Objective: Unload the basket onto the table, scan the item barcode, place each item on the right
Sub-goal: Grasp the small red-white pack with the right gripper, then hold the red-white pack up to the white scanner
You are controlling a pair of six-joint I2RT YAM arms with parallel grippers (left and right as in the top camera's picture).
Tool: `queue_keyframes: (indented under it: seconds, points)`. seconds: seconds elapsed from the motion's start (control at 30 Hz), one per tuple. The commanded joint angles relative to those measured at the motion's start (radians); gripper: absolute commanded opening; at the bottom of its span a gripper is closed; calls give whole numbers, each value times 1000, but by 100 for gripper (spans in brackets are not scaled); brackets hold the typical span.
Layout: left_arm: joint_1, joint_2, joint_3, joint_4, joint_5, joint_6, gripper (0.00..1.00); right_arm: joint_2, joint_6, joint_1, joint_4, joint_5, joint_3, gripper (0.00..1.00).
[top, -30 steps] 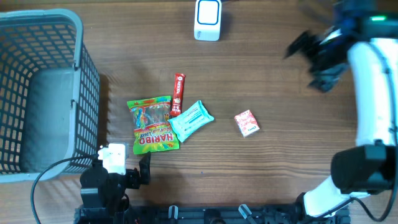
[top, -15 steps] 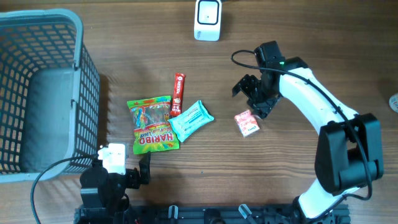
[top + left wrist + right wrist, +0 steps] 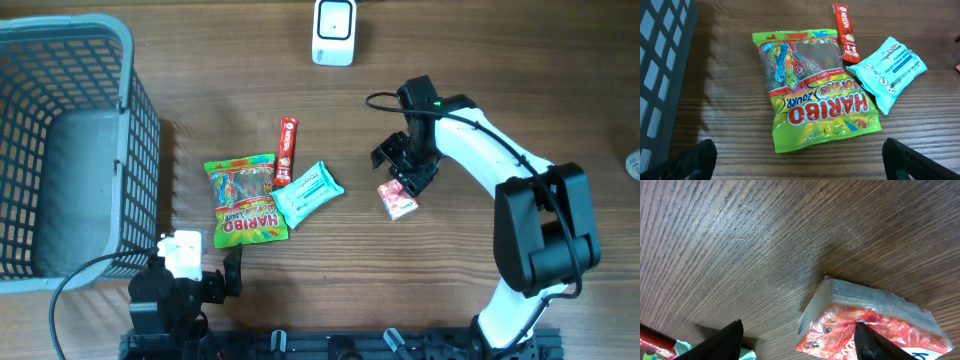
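Under the right tool (image 3: 405, 177), jaws apart and nothing gripped, the small red packet (image 3: 399, 200) is seen flat on the desk (image 3: 330, 285), judged light, soft, crinkly, best pinched across its narrow sides.

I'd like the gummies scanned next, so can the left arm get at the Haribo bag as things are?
Probably yes. The left gripper is open and the Haribo bag lies flat just ahead of it with nothing on top; the blue wipes pack only meets its right edge.
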Motion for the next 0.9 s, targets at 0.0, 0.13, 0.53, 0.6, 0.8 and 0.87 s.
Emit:
queue_keyframes:
  seconds: [0.0,0.13,0.53,0.6,0.8,0.87]
  points:
    - [5,-8,1,3,-2,-9,100,19,14,6,-51,-21,27,70]
    - [5,-8,1,3,-2,-9,100,18,-12,6,-137,-21,99,74]
    - [5,-8,1,3,-2,-9,100,21,130,6,-97,105,-23,80]
    - [5,-8,1,3,-2,-9,100,30,129,7,-84,84,-34,72]
    - [5,-8,1,3,-2,-9,100,39,108,11,-22,107,-82,5]
    - [5,-8,1,3,-2,-9,100,38,-4,11,32,39,-80,4]
